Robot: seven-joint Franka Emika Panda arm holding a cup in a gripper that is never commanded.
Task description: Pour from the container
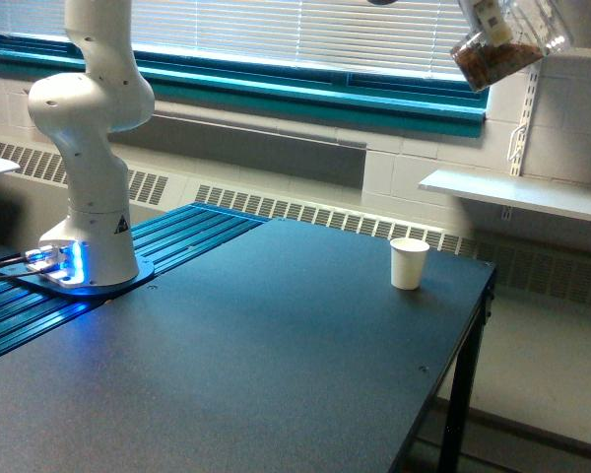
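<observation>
The container (510, 44) is a small clear plastic cup, high at the top right of the exterior view. It is tilted, and brown granular bits are piled toward its lower left side. My gripper (491, 16) is mostly cut off by the top edge; only a pale finger part shows against the container, shut on it. A white paper cup (409, 263) stands upright on the dark table (276, 365) near its far right edge, well below the container and somewhat to the exterior view's left of it. No granules show falling.
The arm's white base (91, 197) stands at the table's left with blue lights at its foot. A white wall shelf (517, 192) juts out on the right behind the table. Windows with blinds and a radiator run along the back wall.
</observation>
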